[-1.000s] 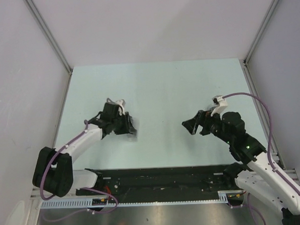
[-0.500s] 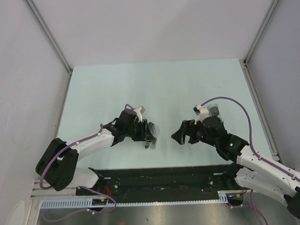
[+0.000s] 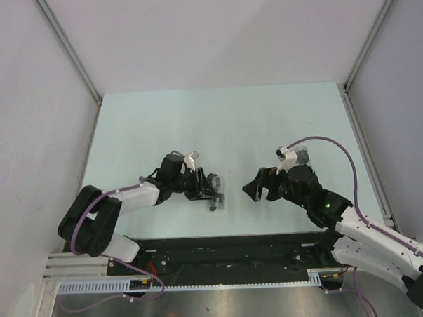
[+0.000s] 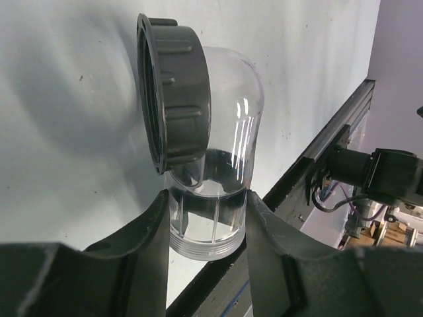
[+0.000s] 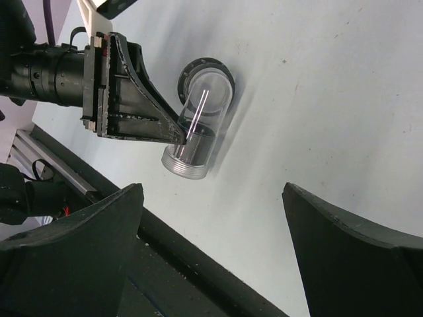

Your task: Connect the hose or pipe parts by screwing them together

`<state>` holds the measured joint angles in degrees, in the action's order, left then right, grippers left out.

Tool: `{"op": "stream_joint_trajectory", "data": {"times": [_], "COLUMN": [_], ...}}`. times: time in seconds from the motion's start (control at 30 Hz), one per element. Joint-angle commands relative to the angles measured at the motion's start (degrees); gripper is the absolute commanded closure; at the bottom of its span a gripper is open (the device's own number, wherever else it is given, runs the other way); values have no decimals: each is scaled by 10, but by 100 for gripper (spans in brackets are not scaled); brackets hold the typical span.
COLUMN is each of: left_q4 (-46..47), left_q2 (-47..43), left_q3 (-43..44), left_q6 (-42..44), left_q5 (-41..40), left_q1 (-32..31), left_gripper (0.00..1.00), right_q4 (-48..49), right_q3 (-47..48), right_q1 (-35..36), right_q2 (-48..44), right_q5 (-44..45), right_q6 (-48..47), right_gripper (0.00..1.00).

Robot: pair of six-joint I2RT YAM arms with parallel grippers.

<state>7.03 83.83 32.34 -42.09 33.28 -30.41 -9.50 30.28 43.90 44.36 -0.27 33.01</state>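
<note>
A clear elbow pipe part [image 4: 228,132] has a dark ring nut [image 4: 175,92] on one end and a threaded end [image 4: 208,241] on the other. My left gripper [image 4: 206,205] is shut on its lower tube, just above the thread. From above, the pipe part [image 3: 213,181] sits just over the table's near middle, held by the left gripper [image 3: 207,192]. My right gripper [image 3: 251,190] faces it from the right, a short gap away. In the right wrist view the right gripper [image 5: 211,191] stands open and empty, and the pipe part [image 5: 201,125] lies ahead of it.
A black rail [image 3: 222,246] runs along the table's near edge, close below both grippers, and the same black rail [image 5: 165,264] shows in the right wrist view. White walls with metal posts [image 3: 70,52] enclose the pale table [image 3: 224,123]. A purple cable [image 3: 337,149] loops over the right arm.
The left arm has carried the pipe part rightwards to the table's middle. The right arm has swung left to face it. Both have moved a little in the last half second.
</note>
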Motion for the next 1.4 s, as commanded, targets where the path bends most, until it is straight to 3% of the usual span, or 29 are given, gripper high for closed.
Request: {"op": "stream_joint_trajectory", "data": {"times": [0.0,0.17,0.37,0.53,0.6,0.83,1.0,1.37], "left_q4": [27,-32,-177,-288,-306,-387,-396,-397], "left_q2": [7,-14,-103,-149,-146,-29,60,135], "left_q3": [-8,-8,62,134,173,297,325,350], "left_q6": [-14,2,55,98,121,195,211,224], "left_q5": [23,-4,-131,-284,-308,-388,-349,-342], "left_q1": [26,63,63,52,43,-28,-39,-66], "left_gripper": [61,39,21,20,21,25,32,33], "right_q4": [4,-3,-4,-6,-9,-21,-38,-55], "right_q3": [0,0,0,0,1,0,0,0], "right_q1": [3,3,3,2,1,0,0,0], "right_q2": [-26,-39,-50,-55,-56,-61,-81,-105], "right_q5": [26,28,30,32,33,43,57,72], "right_q6": [-2,-9,-19,-23,-23,-24,-25,-29], "right_gripper": [8,8,8,8,9,9,8,9]}}
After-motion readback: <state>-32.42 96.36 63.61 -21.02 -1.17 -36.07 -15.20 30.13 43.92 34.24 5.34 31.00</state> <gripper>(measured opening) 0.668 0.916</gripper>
